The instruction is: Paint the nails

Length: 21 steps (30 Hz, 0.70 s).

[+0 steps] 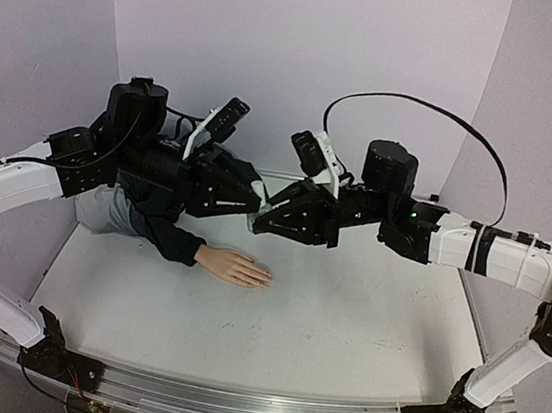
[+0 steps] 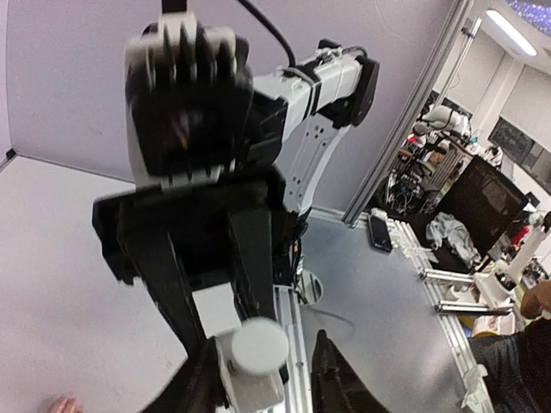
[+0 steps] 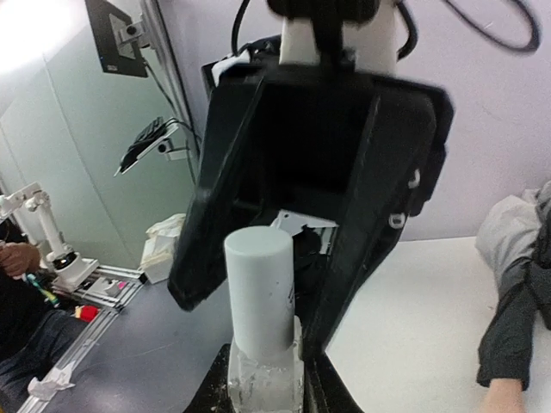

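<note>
While the right pincer [image 3: 267, 391] clenched the bottle [image 3: 263, 374] in mid-air, the left pincer [image 2: 267, 379] stood loose around its cap [image 3: 260, 288], likely regripping to unscrew it. The nails [image 1: 263, 278] lay on the worktop [image 1: 343, 316] at 6 o'clock, well apart.

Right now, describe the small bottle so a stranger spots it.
Above the white table, the left gripper and right gripper meet tip to tip. The right one pinches a small clear bottle, whose tall pale cap stands out against all that black.
</note>
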{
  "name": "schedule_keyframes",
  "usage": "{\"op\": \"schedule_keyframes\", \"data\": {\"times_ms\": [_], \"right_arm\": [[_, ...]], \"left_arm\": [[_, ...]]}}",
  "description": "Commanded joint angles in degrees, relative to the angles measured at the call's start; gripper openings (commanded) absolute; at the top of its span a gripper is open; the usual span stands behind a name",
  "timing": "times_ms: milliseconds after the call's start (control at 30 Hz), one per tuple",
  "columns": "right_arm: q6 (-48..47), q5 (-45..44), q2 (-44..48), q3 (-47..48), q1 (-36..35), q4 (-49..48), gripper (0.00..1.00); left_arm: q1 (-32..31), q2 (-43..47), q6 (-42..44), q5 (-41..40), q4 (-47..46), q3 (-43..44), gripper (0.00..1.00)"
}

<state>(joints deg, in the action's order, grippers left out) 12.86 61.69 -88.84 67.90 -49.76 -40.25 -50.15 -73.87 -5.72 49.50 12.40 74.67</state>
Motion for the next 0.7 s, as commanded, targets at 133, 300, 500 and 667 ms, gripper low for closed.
{"op": "schedule_keyframes", "data": {"times_ms": [133, 300, 500, 667], "right_arm": [[-5.6, -33.3, 8.5, -3.5, 1.4, -1.1, 0.0], [-5.9, -58.8, 6.1, -2.1, -2.9, 2.3, 0.0], [-8.8, -81.6, -0.2, 3.2, -11.4, 4.8, 0.0], [-10.6, -84.5, -4.9, 7.7, -15.4, 5.6, 0.0]], "left_arm": [[3.0, 4.0, -7.5, -17.2, 6.9, -0.9, 0.87], [3.6, 6.3, -14.4, -24.9, 3.7, -2.6, 0.93], [3.7, 5.4, -19.8, -34.3, 3.7, -0.1, 0.7], [3.7, 4.0, -20.4, -37.1, 3.7, 0.9, 0.63]]}}
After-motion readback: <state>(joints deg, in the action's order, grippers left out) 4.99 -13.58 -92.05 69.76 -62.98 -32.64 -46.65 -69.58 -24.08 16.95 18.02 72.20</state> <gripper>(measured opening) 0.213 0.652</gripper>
